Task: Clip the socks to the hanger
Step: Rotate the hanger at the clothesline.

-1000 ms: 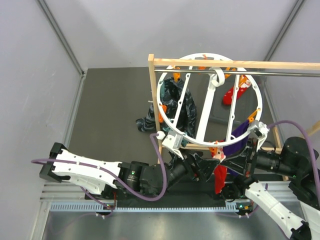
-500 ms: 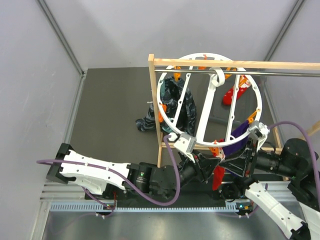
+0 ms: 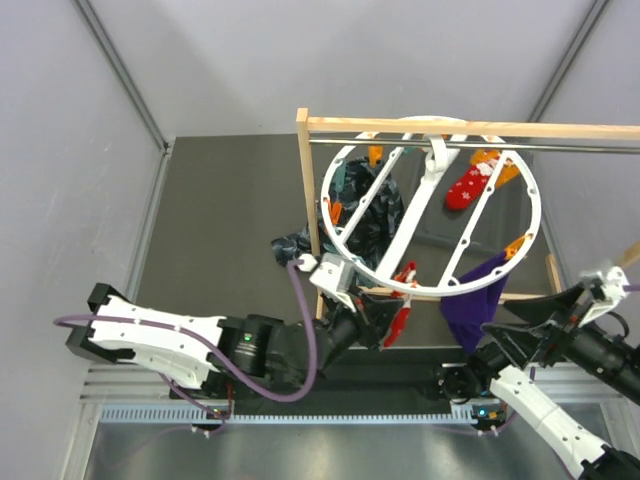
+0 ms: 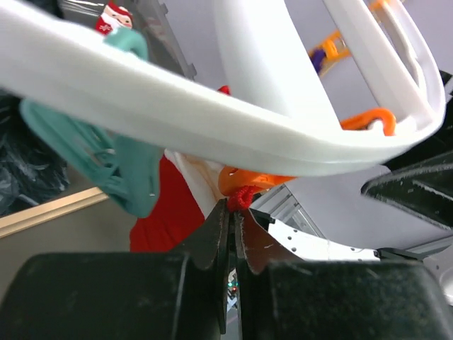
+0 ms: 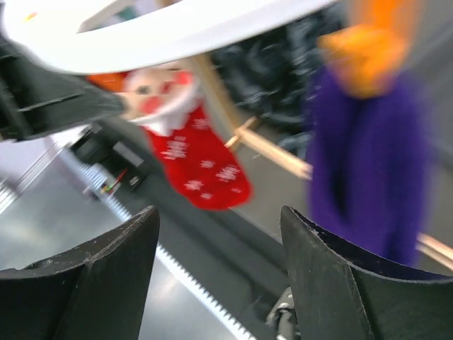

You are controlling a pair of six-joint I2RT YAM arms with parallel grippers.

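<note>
At the near rim of the hanger [image 4: 177, 124], your left gripper [image 4: 231, 205], jaws pressed together, sits just under the orange clip [image 4: 248, 180]. The red Santa sock [image 5: 195, 166] hangs from it, long axis downward. Your right gripper [image 5: 219, 212] stands spread, empty, well apart; the left is nearer.

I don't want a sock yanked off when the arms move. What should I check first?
1. Red Santa-print fabric sock hangs from an orange clip on the white plastic ring hanger: ok.
2. Plain purple sock hangs clipped: ok.
3. Right pincer open, nothing between its fingers: ok.
4. Left pincer free of the red sock: cannot tell; it is shut, tips against the clip and red fabric.
5. Hanger hook over the metal rod: ok.
</note>
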